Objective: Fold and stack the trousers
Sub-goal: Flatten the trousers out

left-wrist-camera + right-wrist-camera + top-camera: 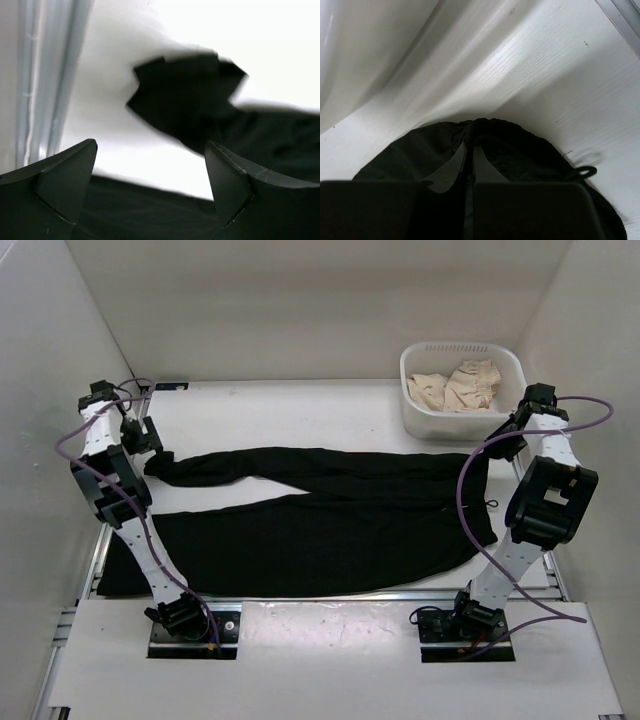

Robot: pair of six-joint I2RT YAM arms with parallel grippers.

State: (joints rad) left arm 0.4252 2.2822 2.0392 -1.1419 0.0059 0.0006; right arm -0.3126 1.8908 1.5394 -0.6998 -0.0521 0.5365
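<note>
White matte counter (300, 410) bears soft black long-legged trousers (330, 530) — left pincer (151, 146) gaping, released — right pincer (470, 150) clenched on their bunched fabric.

White enclosure walls (40, 390) are hemming in the table (300, 410) at nine, twelve and three o'clock. The trousers (330, 530) are sprawling across the middle from nine to three, leaving a bare strip lying open behind them along twelve o'clock. A white basket (450, 427) holding beige cloth (460, 385) is blocking the one-to-two o'clock corner. The left arm (120, 495) is standing at nine and the right arm (550, 500) at three, with purple cables (463, 505) looping out beside them.
</note>
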